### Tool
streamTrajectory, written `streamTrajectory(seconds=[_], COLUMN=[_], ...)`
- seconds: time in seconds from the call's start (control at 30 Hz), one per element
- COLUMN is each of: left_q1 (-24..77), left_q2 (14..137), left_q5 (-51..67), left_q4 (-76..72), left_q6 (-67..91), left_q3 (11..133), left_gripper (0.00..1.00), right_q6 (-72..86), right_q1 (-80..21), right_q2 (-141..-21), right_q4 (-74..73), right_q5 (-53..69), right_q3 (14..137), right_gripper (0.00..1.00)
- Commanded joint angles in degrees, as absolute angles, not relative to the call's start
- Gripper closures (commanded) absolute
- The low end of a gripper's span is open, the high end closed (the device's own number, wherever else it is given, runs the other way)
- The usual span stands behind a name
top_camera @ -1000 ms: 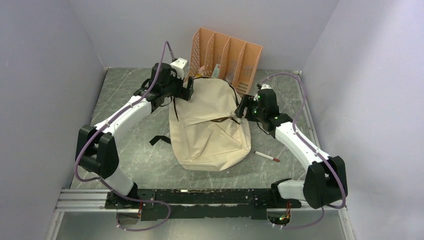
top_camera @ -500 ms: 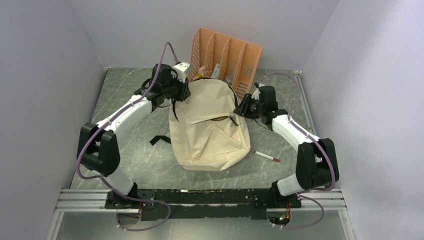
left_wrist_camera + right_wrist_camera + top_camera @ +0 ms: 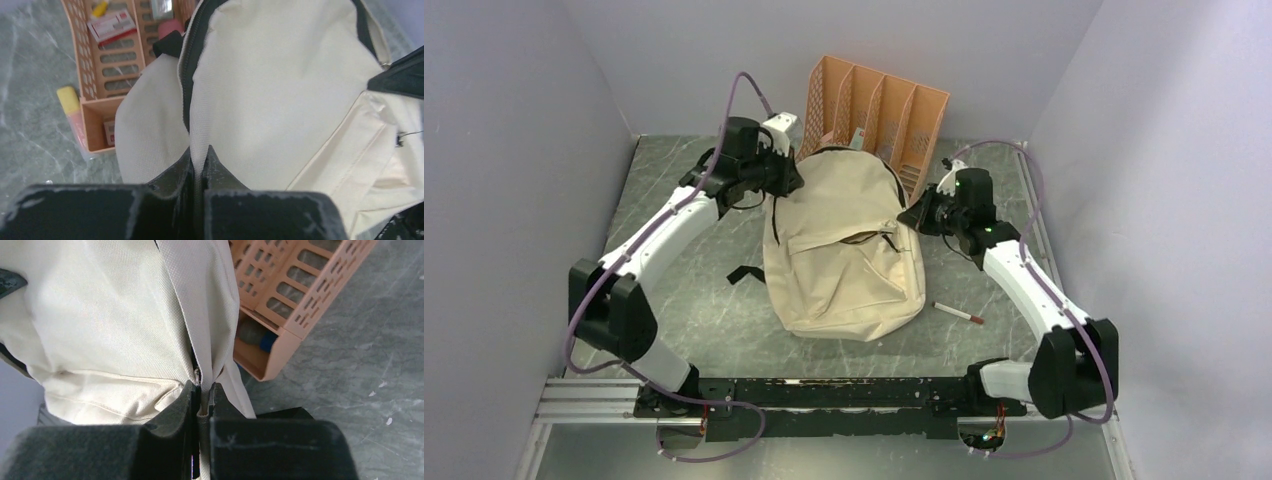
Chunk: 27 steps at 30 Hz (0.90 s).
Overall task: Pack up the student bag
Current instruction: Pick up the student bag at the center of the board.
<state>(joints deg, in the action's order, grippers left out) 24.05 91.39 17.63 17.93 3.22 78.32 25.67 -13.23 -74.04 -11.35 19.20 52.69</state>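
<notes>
Left gripper [image 3: 198, 156] clamped on upper-left edge of student bag [image 3: 844, 255], beside dark zipper [image 3: 187, 70]; bag lies on table [image 3: 684, 290], top just beside orange file organizer [image 3: 876, 112]; right gripper [image 3: 202, 390] pinched on bag's upper-right fabric; pen [image 3: 957, 313] right of bag

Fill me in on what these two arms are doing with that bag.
Both arms have hold of the student bag, which lies on the table in front of the orange file organizer. The left gripper is shut on the cream fabric at the bag's upper left edge, and the right gripper is shut on the fabric at its right edge. A pen lies on the table beside the bag, not yet packed.
</notes>
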Motion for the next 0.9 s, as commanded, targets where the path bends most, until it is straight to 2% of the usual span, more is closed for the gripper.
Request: streamTrajectory(seconds=[0.0,0.2,0.43,0.63,0.87], left_q1=[24.2,24.2,24.2,24.2,24.1], left_q2=[82.9,78.3,79.1,78.9,78.9], left_q5=[15.7,12.3,8.7,0.4,-16.7], left_q4=[18.8,25.0,36.2,39.4,38.8], left_q6=[6.6,7.6,7.8,7.8,3.6], left_q3=[86.3,96.2,115.4,127.0,126.8], left_gripper=[0.95,0.95,0.95,0.95,0.95], right_q6=[27.9,32.0,34.5,35.9,34.9], right_q1=[-12.9,-15.2,-28.0,-38.7,-50.5], right_q2=[-67.0,-63.5,-64.4,-67.6,-74.3], right_q4=[-9.6,-13.6,-16.2,-13.0,-10.9], right_q5=[22.7,30.1,26.3,22.3,18.7], right_q3=[59.5,65.7,75.9,81.5,85.0], right_gripper=[1.0,1.0,1.0,1.0,1.0])
